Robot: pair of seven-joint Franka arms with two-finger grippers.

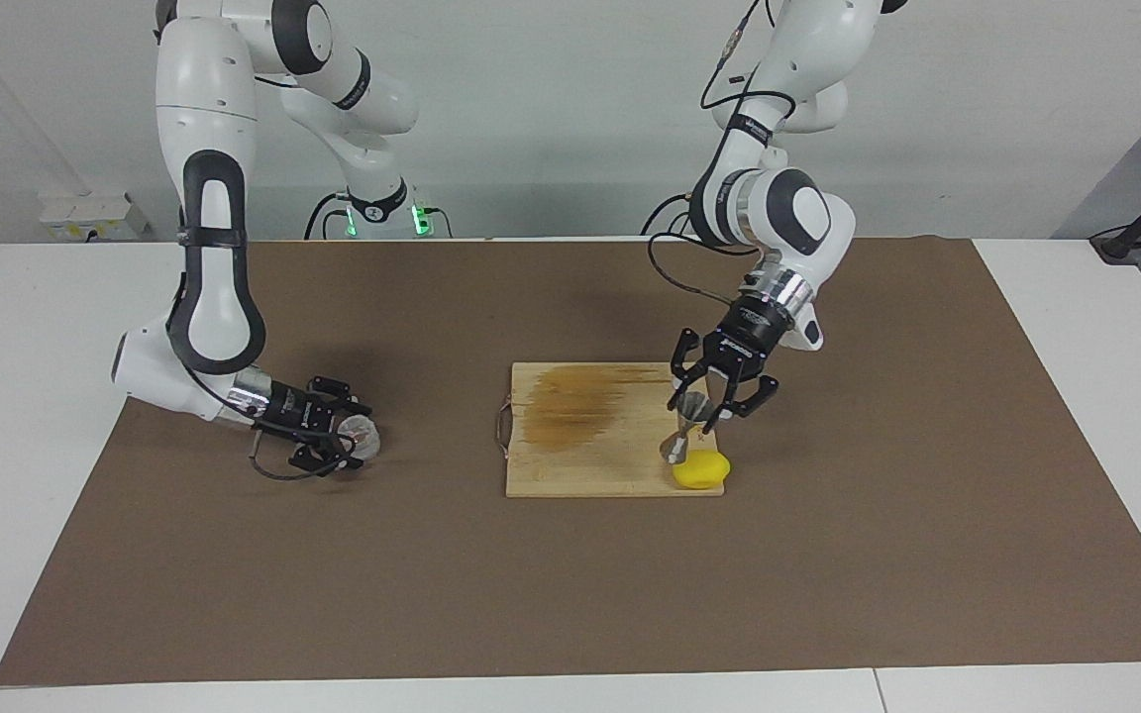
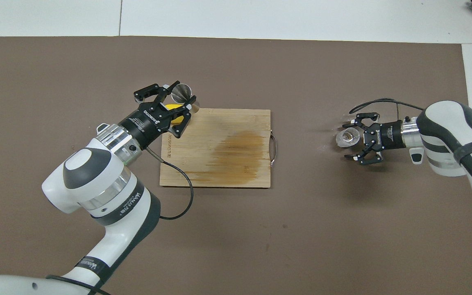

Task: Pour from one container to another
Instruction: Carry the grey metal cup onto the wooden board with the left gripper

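We see the left tool (image 1: 707, 411), clamped on the jigger (image 1: 689, 424) mid-frame, well apart from the cup (image 1: 361, 436) between the right tool's (image 1: 338, 437) wide-open fingers at centre-left.

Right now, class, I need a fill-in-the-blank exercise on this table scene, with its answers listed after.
1. The left gripper holds the metal ____ over the board.
2. The yellow ____ lies on the board's corner farthest from the robots.
3. The right gripper is open around the clear ____ on the mat.
4. The board shows a brown ____.

Answers: jigger; lemon; cup; stain.
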